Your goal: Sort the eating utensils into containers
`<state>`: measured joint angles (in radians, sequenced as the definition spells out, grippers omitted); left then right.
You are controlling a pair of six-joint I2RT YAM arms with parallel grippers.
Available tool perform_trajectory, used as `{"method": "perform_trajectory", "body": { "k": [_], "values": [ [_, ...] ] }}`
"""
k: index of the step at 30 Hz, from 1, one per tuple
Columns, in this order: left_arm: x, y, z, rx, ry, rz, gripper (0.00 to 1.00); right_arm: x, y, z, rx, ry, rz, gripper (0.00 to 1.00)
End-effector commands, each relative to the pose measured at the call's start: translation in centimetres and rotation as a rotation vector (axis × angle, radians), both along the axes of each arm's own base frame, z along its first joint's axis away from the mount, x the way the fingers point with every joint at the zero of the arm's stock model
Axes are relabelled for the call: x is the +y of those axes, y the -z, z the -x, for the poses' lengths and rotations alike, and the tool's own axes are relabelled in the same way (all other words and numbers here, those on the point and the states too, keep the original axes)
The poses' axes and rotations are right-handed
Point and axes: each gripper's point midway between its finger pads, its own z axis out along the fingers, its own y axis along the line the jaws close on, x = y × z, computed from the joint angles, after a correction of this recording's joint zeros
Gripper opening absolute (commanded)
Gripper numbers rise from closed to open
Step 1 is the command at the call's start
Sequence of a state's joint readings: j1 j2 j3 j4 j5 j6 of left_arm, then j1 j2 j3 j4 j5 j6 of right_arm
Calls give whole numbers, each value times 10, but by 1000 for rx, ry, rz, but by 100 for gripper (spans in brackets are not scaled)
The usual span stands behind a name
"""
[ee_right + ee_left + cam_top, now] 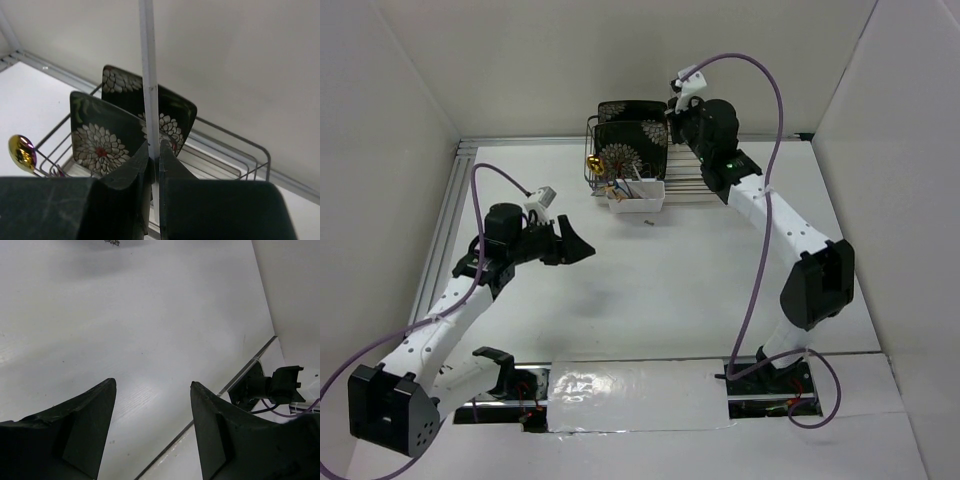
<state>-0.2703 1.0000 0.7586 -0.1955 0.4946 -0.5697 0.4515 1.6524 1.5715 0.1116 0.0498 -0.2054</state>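
My right gripper [155,147] is shut on a pale thin chopstick [148,75], which stands upright between the jaws above the wire rack. In the top view this gripper [676,118] hangs over the rack, right of the plates. The white caddy [636,196] sits at the rack's front and holds several utensils. A gold spoon [592,162] sticks up at its left and also shows in the right wrist view [21,152]. A small piece [648,221] lies on the table just in front of the caddy. My left gripper [582,248] is open and empty over bare table [152,385].
The grey wire dish rack [692,180] stands at the back with two black floral plates [632,148] upright in it; they also show in the right wrist view [100,135]. White walls enclose the table on three sides. A taped strip [630,392] runs along the near edge.
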Motion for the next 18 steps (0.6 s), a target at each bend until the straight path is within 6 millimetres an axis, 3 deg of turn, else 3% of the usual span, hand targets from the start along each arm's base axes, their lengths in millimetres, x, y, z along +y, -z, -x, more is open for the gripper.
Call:
{"method": "perform_trajectory", "body": {
  "k": [1, 2, 6, 8, 9, 14, 18],
  "values": [
    [4, -8, 2, -52, 40, 12, 73, 14, -30, -6, -95, -98, -53, 0],
    [4, -7, 3, -52, 44, 3, 73, 18, -30, -6, -92, -111, -75, 0],
    [15, -5, -6, -78, 15, -42, 73, 28, 7, -6, -11, -145, -140, 0],
    [16, -3, -8, -78, 7, -49, 73, 31, 13, -4, 22, -158, -178, 0],
    [16, -4, -9, -83, 8, -51, 73, 33, 28, -3, 54, -166, -173, 0],
    [15, -1, -9, -82, 18, -50, 73, 38, 44, 1, 70, -191, -181, 0],
    [16, 1, -8, -76, 20, -59, 73, 45, 69, 4, 124, -222, -193, 0]
  ]
}}
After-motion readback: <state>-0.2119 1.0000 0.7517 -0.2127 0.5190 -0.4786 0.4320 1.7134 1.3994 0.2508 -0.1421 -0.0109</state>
